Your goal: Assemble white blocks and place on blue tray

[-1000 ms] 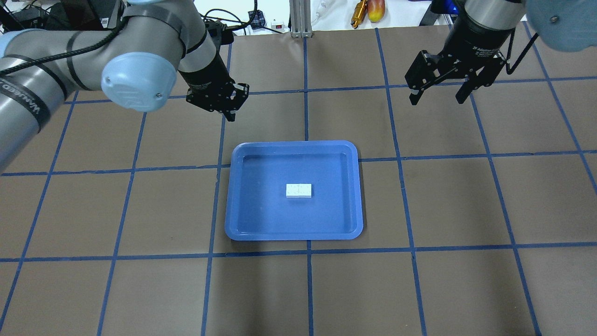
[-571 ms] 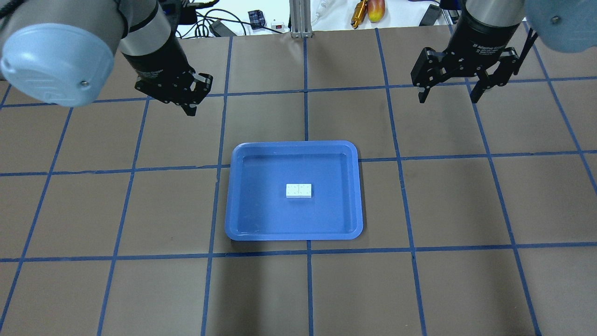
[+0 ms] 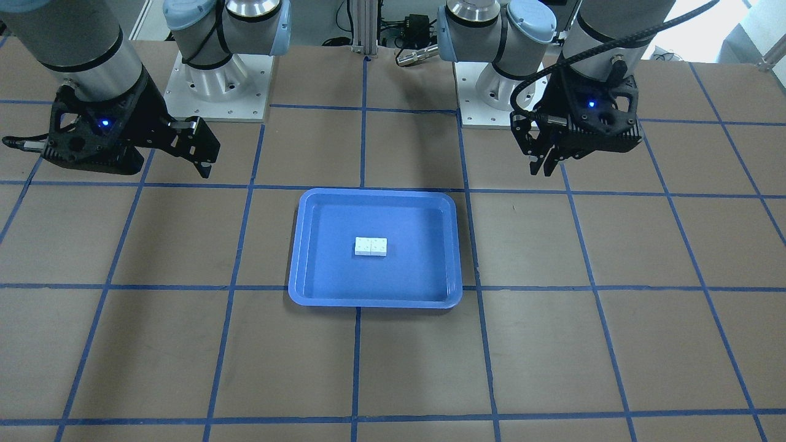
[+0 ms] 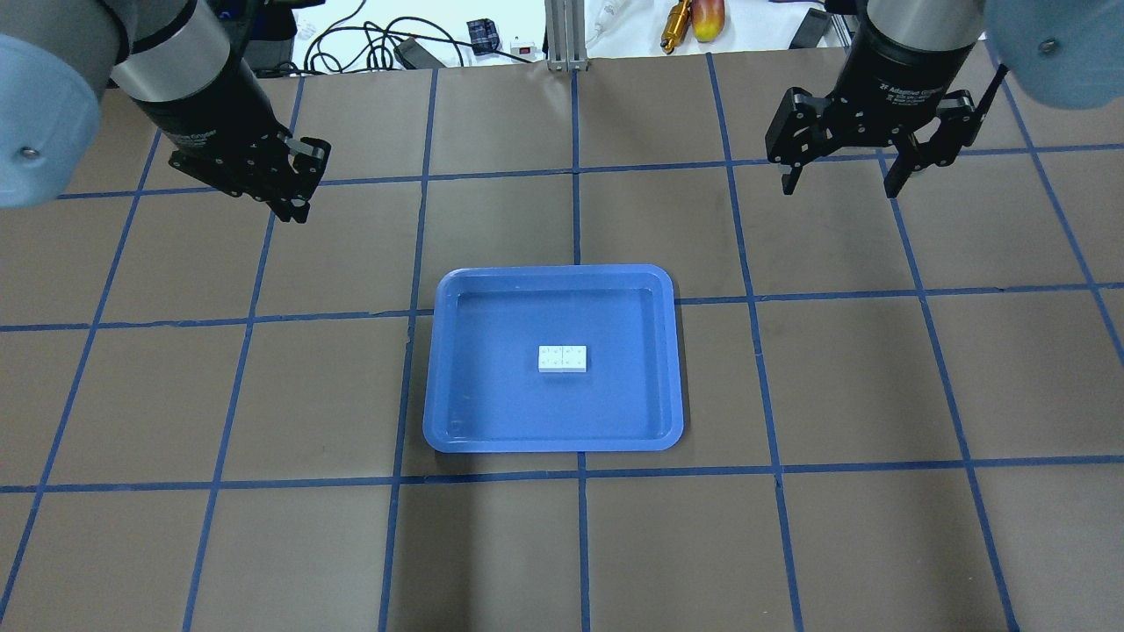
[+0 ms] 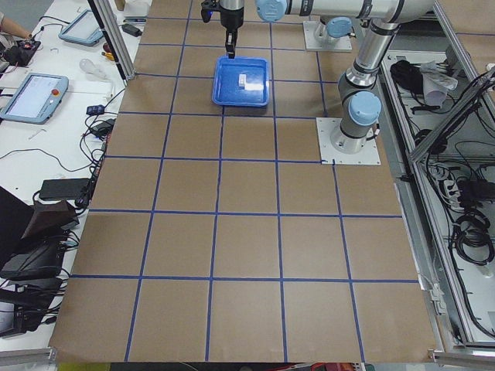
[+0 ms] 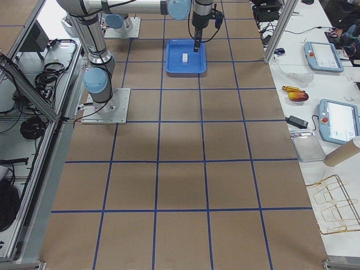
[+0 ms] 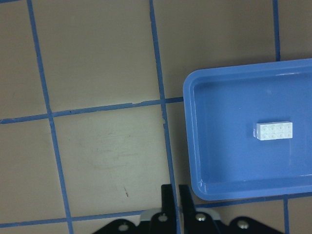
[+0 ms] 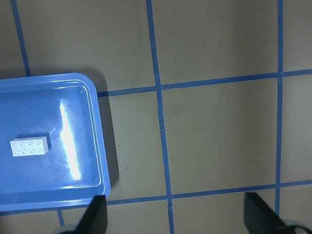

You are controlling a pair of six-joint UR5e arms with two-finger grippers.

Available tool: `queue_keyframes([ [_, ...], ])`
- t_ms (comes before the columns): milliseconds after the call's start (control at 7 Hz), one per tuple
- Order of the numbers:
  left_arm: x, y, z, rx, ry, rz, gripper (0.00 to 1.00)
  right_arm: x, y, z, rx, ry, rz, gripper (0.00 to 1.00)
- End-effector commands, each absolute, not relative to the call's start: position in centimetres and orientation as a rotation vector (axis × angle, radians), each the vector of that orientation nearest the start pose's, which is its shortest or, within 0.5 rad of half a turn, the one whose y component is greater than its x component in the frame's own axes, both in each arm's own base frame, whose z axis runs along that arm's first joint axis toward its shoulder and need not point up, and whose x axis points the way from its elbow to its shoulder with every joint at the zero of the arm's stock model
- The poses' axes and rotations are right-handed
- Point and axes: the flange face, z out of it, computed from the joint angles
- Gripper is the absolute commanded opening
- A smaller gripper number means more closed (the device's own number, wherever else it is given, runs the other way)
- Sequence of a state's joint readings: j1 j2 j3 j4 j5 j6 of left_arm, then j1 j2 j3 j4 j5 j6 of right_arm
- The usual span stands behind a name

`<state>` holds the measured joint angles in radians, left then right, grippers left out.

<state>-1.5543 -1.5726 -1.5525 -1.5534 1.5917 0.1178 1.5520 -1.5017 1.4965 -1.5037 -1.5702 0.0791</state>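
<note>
The two white blocks [image 4: 563, 358] lie joined side by side, studs up, near the middle of the blue tray [image 4: 553, 274]. They also show in the front view [image 3: 371, 246], the left wrist view [image 7: 274, 131] and the right wrist view [image 8: 30, 146]. My left gripper [image 4: 291, 209] is slightly open and empty. It hangs over the table, beyond the tray's far left corner. My right gripper [image 4: 839, 187] is open and empty. It hangs beyond the tray's far right corner. Neither gripper touches the tray or the blocks.
The tray sits on a brown table marked with a grid of blue tape. Cables, a metal post [image 4: 566, 35] and a yellow and red tool [image 4: 694, 22] lie past the far edge. The two arm bases [image 3: 215, 80] stand at the robot's side of the table.
My left arm has swung left, away from the tray, with its gripper now slightly open. My right gripper has shifted and turned slightly and stays open. The blocks and the tray have not moved.
</note>
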Motion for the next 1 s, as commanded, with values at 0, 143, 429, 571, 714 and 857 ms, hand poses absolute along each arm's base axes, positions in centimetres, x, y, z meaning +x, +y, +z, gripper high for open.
queue_keyframes([
  [0,-12.3,-50.4,49.6,0.152,3.114,-0.050,0.70,12.4,-51.8,48.4,0.149,3.138,0.082,1.00],
  [143,-12.3,-50.3,50.0,0.155,3.114,-0.062,0.81,12.4,-51.9,48.4,0.149,3.137,0.077,1.00],
  [429,-12.7,-51.4,50.9,0.173,3.110,-0.110,0.88,12.4,-51.9,48.5,0.152,3.132,0.072,1.00],
  [571,-12.9,-51.3,50.5,0.180,3.111,-0.098,0.89,12.4,-51.9,48.5,0.152,3.132,0.072,1.00],
  [714,-13.0,-51.3,50.6,0.186,3.119,-0.104,1.00,12.4,-51.9,48.5,0.152,3.132,0.072,1.00],
  [857,-13.0,-51.2,50.4,0.189,3.121,-0.097,1.00,12.4,-51.9,48.5,0.156,3.132,0.072,1.00],
])
